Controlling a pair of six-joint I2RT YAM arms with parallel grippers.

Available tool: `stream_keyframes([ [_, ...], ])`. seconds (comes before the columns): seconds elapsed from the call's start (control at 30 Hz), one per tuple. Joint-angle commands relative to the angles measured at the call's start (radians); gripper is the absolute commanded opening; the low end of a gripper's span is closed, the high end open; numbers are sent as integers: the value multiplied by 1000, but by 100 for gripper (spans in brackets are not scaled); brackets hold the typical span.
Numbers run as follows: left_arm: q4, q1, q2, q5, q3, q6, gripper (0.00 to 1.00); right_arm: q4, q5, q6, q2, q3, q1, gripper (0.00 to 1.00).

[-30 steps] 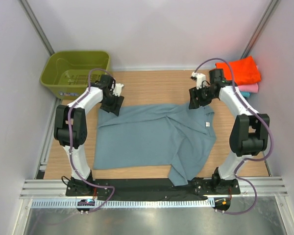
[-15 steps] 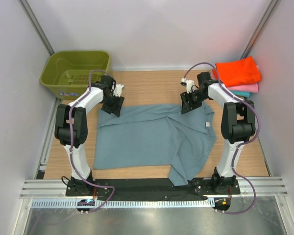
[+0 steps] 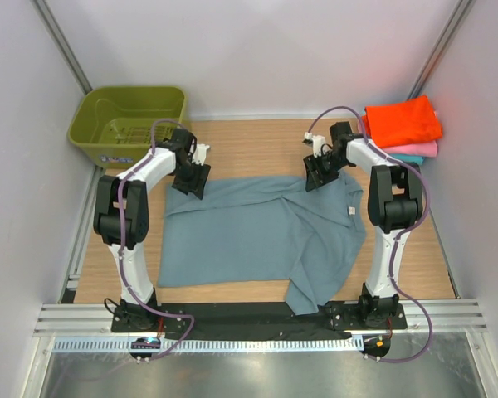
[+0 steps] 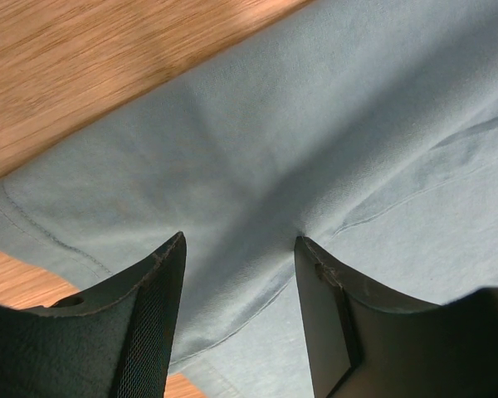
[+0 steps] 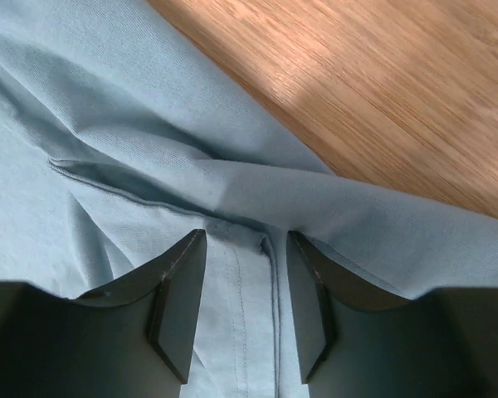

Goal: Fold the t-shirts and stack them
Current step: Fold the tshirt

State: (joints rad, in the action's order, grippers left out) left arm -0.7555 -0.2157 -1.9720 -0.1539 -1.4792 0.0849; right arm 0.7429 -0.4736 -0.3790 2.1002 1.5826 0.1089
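Note:
The large dusty blue-grey t-shirt [image 3: 249, 232] lies spread on the wooden table, its right part folded over and rumpled. My left gripper [image 3: 192, 178] is down on the shirt's far left corner; in the left wrist view it [image 4: 239, 242] stands open with cloth [image 4: 257, 149] lying between the fingers [image 4: 149, 315]. My right gripper [image 3: 317, 176] is down on the far right edge; in the right wrist view it [image 5: 246, 239] is open astride a seamed fold of the shirt [image 5: 232, 191]. Folded orange [image 3: 402, 120], pink [image 3: 422, 149] and teal [image 3: 415, 158] shirts are stacked at the far right.
An olive-green plastic basket [image 3: 129, 124] stands at the far left corner, behind the left gripper. Bare wood [image 3: 257, 149] shows between the two grippers beyond the shirt's far edge. Walls close in on both sides.
My right gripper has come down onto the shirt's far edge. The left gripper has stayed put. Both pairs of jaws have narrowed slightly.

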Motion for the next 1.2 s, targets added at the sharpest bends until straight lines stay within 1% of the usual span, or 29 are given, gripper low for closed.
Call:
stream_keyframes([
  [0.0,5,-2,-10,-10,-27,-13,56,4,6,-8,-6,40,0,49],
  [0.03,7,-2,-14,-10,-29,-13,56,4,6,-9,-6,40,0,45],
  [0.07,7,-1,-16,-9,-30,-13,56,4,4,-11,-5,42,0,32],
  [0.13,7,-1,-18,-7,-32,-11,56,6,4,-12,-6,40,0,18],
  [0.17,7,-2,-19,-7,-33,-10,56,7,6,-12,-15,39,2,7],
  [0.27,8,-2,-24,-6,-39,-11,56,16,12,-15,-38,28,0,1],
  [0.37,13,-1,-24,-3,-43,-11,56,45,9,-21,-94,8,3,1],
  [0.47,21,-1,-22,-4,-43,-13,56,75,-10,-21,-183,-38,12,1],
  [0.5,21,-2,-25,-6,-43,-17,56,88,-11,-20,-231,-68,15,1],
  [0.67,31,-2,-19,-12,-38,-20,55,99,-25,9,-374,-209,63,1],
  [0.73,35,-5,-14,-9,-35,-20,55,87,-36,32,-438,-294,95,1],
  [0.77,35,-7,-13,-7,-35,-20,55,82,-34,38,-457,-347,107,1],
  [0.87,36,-16,-1,2,-27,-20,55,72,-39,57,-514,-416,136,1],
  [1.0,47,-21,15,11,-15,-17,55,88,-45,61,-552,-438,141,1],
  [1.03,51,-22,16,13,-13,-19,55,87,-42,64,-557,-437,141,3],
  [1.1,53,-24,13,19,-19,-20,55,76,-34,72,-569,-420,141,14],
  [1.13,53,-25,13,20,-23,-20,55,70,-34,83,-569,-409,141,27],
  [1.17,53,-30,13,27,-29,-19,55,53,-36,92,-572,-386,140,34],
])
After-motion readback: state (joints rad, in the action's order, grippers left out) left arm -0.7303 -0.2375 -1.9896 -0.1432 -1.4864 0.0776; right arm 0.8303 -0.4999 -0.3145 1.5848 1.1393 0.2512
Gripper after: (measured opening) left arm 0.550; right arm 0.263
